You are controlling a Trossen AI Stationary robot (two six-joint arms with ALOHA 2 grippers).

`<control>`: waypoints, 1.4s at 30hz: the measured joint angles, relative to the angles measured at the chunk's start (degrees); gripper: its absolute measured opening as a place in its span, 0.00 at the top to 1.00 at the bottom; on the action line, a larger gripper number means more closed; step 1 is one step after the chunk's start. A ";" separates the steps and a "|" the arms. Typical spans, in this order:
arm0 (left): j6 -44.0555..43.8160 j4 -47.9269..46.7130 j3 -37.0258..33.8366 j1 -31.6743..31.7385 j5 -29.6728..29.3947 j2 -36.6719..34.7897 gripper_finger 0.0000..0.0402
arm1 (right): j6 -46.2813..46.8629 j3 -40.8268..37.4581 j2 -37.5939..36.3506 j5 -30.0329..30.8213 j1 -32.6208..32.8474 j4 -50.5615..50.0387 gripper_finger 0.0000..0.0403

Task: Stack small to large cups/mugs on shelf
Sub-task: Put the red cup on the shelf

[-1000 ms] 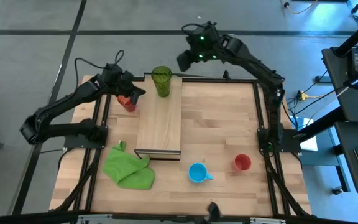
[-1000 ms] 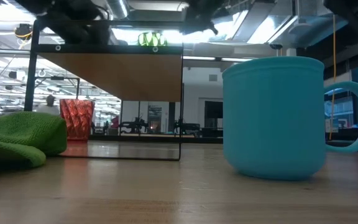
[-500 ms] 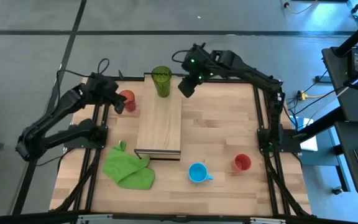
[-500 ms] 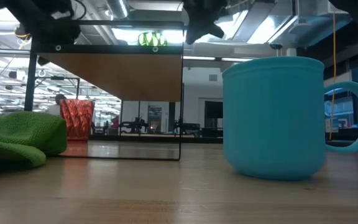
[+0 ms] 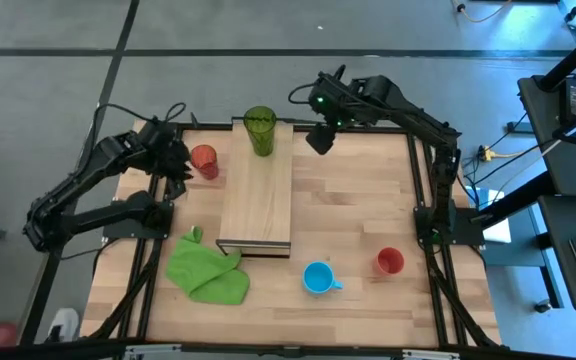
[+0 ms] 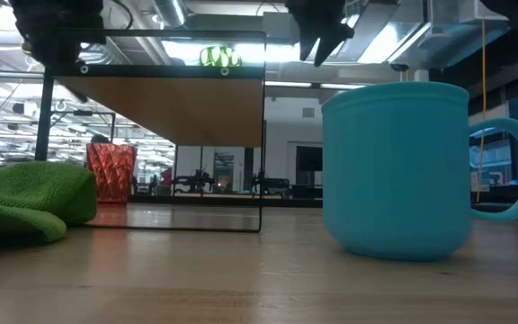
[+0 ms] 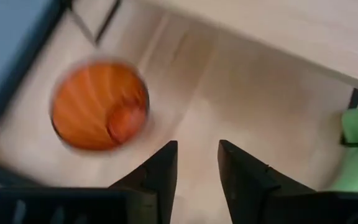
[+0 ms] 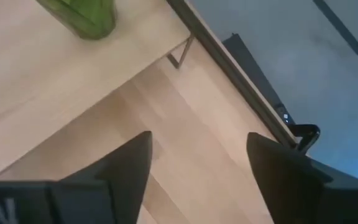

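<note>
The tall green tumbler (image 5: 260, 130) stands upright on the far end of the pale shelf (image 5: 258, 205); it also shows in the low view (image 6: 220, 57). The red-orange tumbler (image 5: 204, 160) stands upright on the tabletop just left of the shelf, mouth up (image 7: 98, 102). The light-blue mug (image 5: 318, 278) and the small red cup (image 5: 390, 262) stand near the table's front. My left gripper (image 5: 175, 160) is narrowly open and empty, left of the red-orange tumbler (image 7: 197, 171). My right gripper (image 5: 320, 137) is open and empty, right of the green tumbler (image 8: 197, 168).
A crumpled green cloth (image 5: 208, 270) lies at the shelf's near left corner. The mug (image 6: 398, 171) fills much of the low view. The black frame rail (image 8: 241, 87) runs along the table's far edge. Bare tabletop (image 5: 358, 200) lies right of the shelf.
My left gripper has drawn back from the red-orange tumbler toward the table's left edge; the tumbler stays upright in place. My right gripper has come from beyond the far edge in over the table, then gone toward the table's right edge, away from the green tumbler.
</note>
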 joint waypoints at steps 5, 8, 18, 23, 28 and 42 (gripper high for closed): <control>13.18 2.89 -0.09 -0.83 -5.64 0.37 0.72 | 1.70 -0.02 -3.39 0.11 0.03 -0.64 0.31; 17.76 2.72 -1.85 -0.29 -8.19 1.96 0.72 | 3.24 -0.02 -5.87 1.05 0.05 -1.34 0.31; 22.43 9.65 -5.81 0.05 -8.77 8.64 0.72 | 10.29 0.01 -14.75 6.20 0.05 -2.70 0.31; 25.60 10.82 -5.79 0.06 -8.78 10.15 0.72 | 12.78 -0.02 -16.39 6.19 0.05 -2.66 0.31; 26.50 10.71 -5.79 0.05 -8.78 12.27 0.72 | 12.95 -0.02 -16.84 6.21 0.05 -2.62 0.31; 26.21 11.55 -5.79 0.07 -8.78 20.02 0.72 | 12.73 -0.06 -16.78 6.19 0.05 -2.59 0.31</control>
